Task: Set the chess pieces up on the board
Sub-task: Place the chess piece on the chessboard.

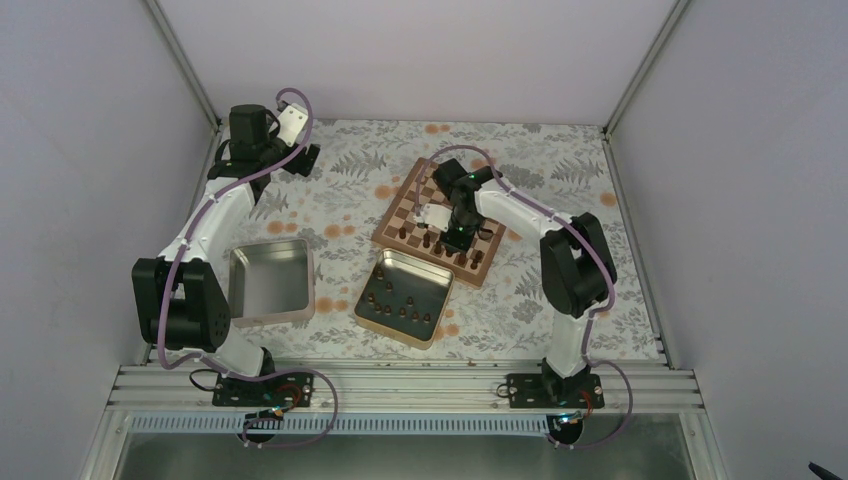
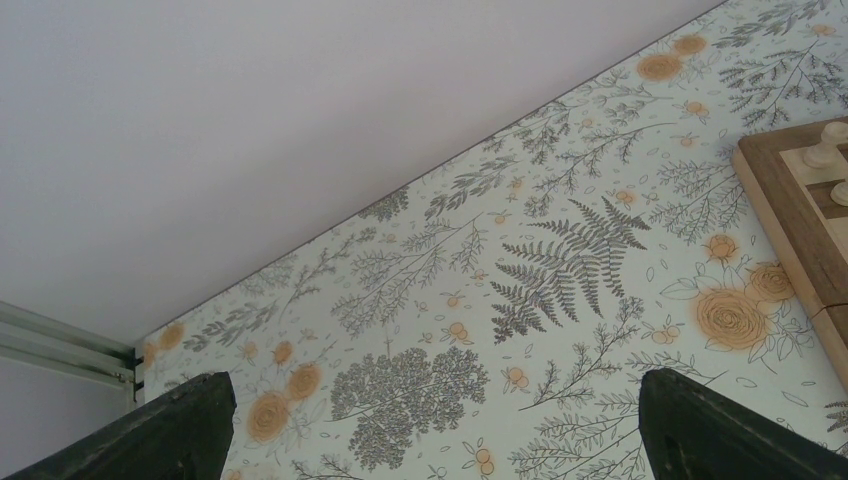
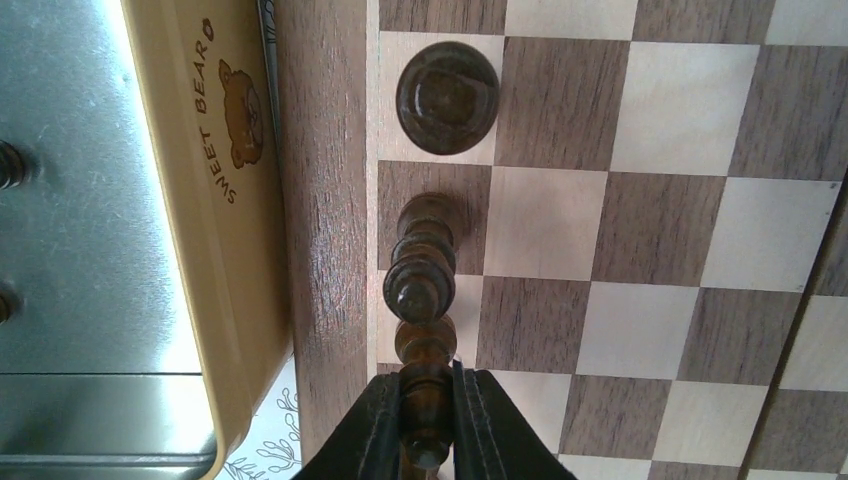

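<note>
Dark brown turned-wood chess piece [image 3: 427, 412] clamped in right gripper [image 3: 428, 385], over the edge row of the checkered wooden board [image 3: 325, 200], beside gold metal tin [image 3: 215, 260]. Left gripper [image 2: 440, 440] jaws wide apart above floral tablecloth [image 2: 560, 260].

Pinched between the right gripper [image 3: 428, 385] fingers: a dark piece [image 3: 426, 345], over the board [image 3: 650, 200] edge squares. Just ahead, a taller dark piece [image 3: 420, 265]; beyond, a round-topped pawn [image 3: 447, 97]. At left, against the border, a gold tin [image 3: 215, 200] lettered SWEET BEAR.
</note>
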Robot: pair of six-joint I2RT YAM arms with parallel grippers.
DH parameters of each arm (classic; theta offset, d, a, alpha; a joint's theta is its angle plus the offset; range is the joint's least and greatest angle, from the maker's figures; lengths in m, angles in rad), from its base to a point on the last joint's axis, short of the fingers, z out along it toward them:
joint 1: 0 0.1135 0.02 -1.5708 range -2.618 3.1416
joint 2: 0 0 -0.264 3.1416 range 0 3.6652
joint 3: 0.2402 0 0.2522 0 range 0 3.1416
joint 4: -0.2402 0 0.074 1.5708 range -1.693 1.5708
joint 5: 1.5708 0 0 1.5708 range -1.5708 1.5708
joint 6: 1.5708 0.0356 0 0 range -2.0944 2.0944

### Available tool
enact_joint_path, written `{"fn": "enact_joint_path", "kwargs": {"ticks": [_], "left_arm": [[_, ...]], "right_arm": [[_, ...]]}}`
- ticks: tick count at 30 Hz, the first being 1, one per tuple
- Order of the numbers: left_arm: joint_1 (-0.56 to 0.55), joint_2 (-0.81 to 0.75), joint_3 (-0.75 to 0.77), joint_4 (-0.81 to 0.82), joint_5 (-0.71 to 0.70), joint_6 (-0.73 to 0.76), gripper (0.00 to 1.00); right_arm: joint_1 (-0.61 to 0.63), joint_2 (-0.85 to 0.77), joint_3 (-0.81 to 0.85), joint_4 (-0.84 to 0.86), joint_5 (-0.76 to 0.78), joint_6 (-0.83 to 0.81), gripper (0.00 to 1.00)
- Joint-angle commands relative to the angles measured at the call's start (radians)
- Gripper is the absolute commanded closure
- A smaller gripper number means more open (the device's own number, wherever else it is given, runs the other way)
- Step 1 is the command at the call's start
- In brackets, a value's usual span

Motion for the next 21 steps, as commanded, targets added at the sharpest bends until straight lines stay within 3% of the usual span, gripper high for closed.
{"fn": "enact_joint_path", "kwargs": {"ticks": [1, 21], "left_arm": [[-0.001, -0.004, 0.023, 0.001, 0.007, 0.002, 0.0], [-0.001, 0.001, 0.026, 0.0, 0.006, 0.003, 0.0]], "right_arm": [[-0.006, 0.019, -0.009, 0.007, -0.016, -0.006, 0.87], [-0.012, 0.043, -0.007, 0.014, -0.002, -0.014, 0.81]]}}
